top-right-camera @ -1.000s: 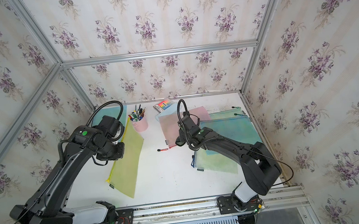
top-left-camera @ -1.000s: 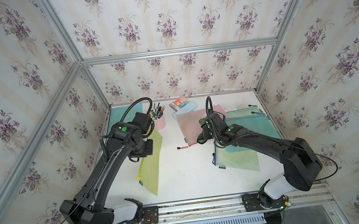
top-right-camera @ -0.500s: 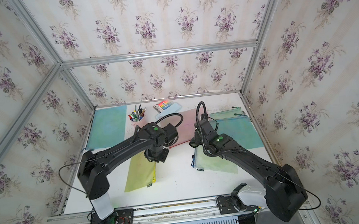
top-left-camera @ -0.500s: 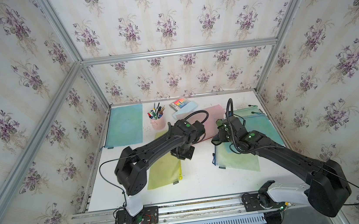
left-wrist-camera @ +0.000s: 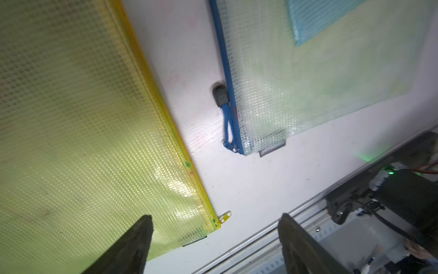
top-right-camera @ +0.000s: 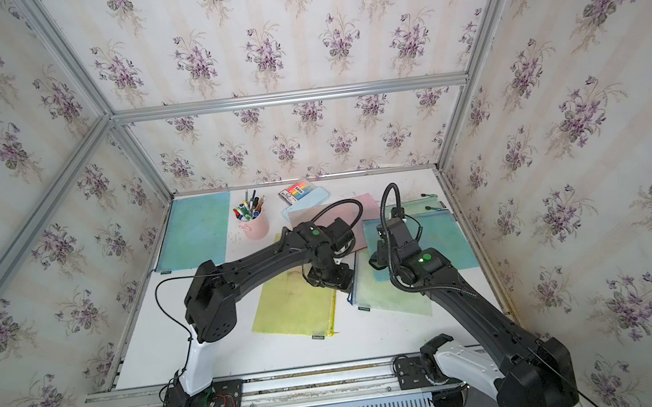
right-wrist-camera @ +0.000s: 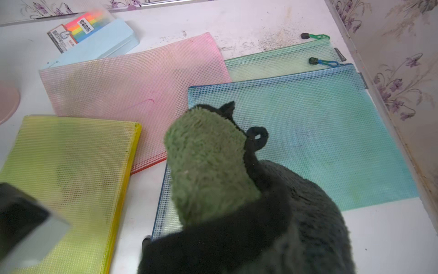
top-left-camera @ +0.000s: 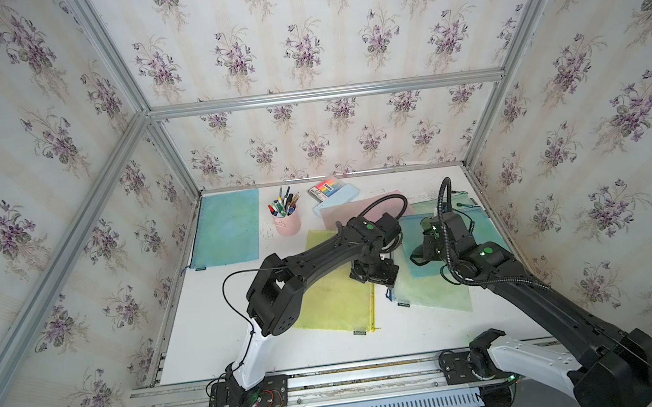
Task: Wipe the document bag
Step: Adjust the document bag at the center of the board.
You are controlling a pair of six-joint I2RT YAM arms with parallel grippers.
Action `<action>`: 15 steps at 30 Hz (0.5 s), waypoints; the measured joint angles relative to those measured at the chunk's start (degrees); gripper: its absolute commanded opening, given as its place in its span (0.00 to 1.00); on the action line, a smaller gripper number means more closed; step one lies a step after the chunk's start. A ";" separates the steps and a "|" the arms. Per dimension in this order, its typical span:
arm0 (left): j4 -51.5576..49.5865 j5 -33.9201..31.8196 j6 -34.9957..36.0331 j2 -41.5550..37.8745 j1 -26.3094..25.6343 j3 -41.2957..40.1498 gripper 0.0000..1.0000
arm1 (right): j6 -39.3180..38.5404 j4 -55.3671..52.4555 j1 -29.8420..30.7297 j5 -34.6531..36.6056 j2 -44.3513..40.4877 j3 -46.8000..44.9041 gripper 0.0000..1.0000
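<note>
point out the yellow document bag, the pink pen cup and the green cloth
yellow document bag (top-left-camera: 337, 304): in a top view, on the bare mesh near its middle
pink pen cup (top-left-camera: 288, 225): in a top view, on its side wall
green cloth (right-wrist-camera: 208, 166): right wrist view, on its fuzzy green face

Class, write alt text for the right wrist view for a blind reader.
A green and dark cloth hangs over a blue mesh bag. A pale green bag pokes out beneath it; a pink bag and a yellow bag lie alongside on a table.
</note>
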 measured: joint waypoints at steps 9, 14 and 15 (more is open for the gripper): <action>8.20 4.13 2.69 -14.05 18.29 -21.51 0.91 | 0.81 0.98 9.88 -4.68 14.12 9.16 0.14; 13.11 6.08 4.61 -15.28 25.77 -27.80 0.91 | 1.68 4.13 18.03 -5.62 25.42 16.11 0.14; 14.14 6.21 5.11 -14.97 26.84 -28.48 0.91 | 2.29 4.87 19.06 -5.81 27.85 17.14 0.15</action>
